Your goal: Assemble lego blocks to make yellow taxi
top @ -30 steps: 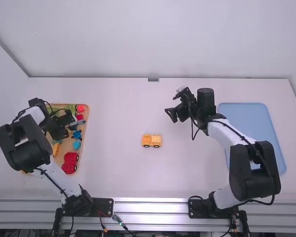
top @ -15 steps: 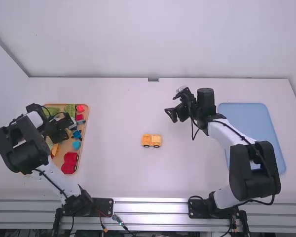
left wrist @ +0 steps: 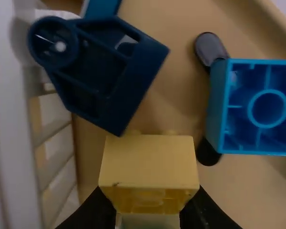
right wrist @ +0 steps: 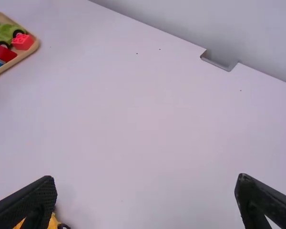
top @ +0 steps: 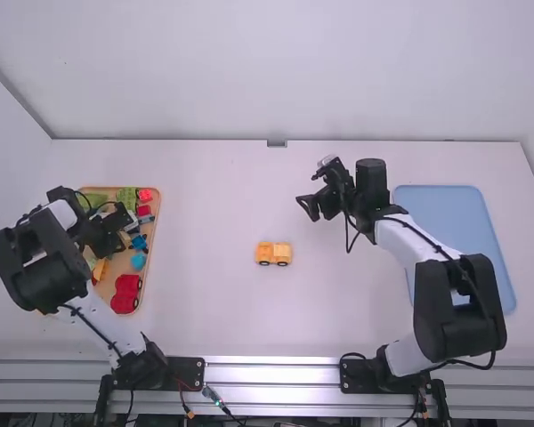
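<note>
High view: yellow toy-car base (top: 273, 253) on the surface (top: 222, 311), long axis left to right, well to the right of the left end effector (top: 117, 244) at the wooden tray (top: 157, 209); the right end effector (top: 311, 210) is nearer. The next transfer probably runs rightward.

Left wrist view: left end effector closed on a yellow block (left wrist: 148, 162).

Right wrist view: right end effector spread, empty.
</note>
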